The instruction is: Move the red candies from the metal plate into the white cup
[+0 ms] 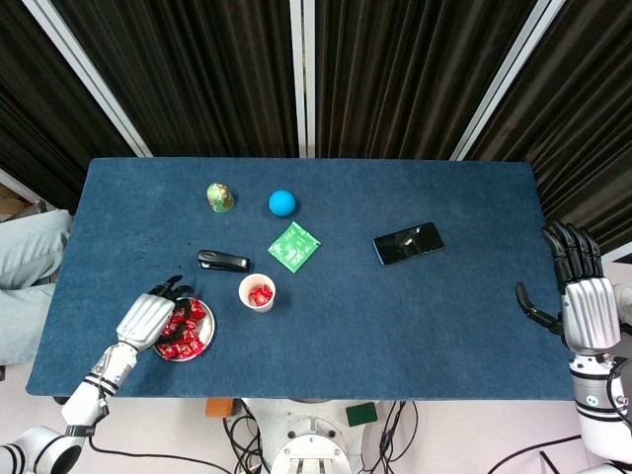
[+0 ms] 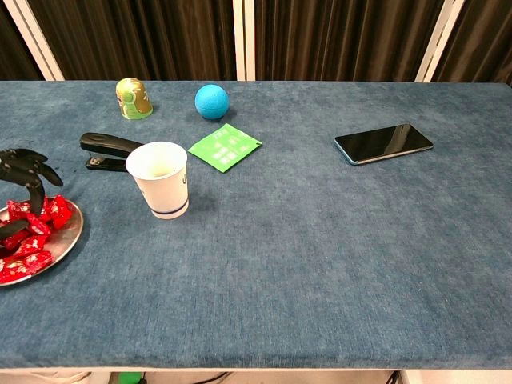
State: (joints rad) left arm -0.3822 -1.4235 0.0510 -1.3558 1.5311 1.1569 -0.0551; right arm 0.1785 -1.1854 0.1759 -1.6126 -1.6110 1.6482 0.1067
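We note the left hand (image 1: 148,321) over the plate (image 1: 205,330), fingers curled down onto the candies (image 1: 190,334), grasp unconfirmed, right hand (image 1: 589,311) spread idle; a loose pinch risks dropping candy short of the cup (image 1: 257,292) beyond the fingertips.

text: none legible | green packet (image 2: 225,147): markings too small to read
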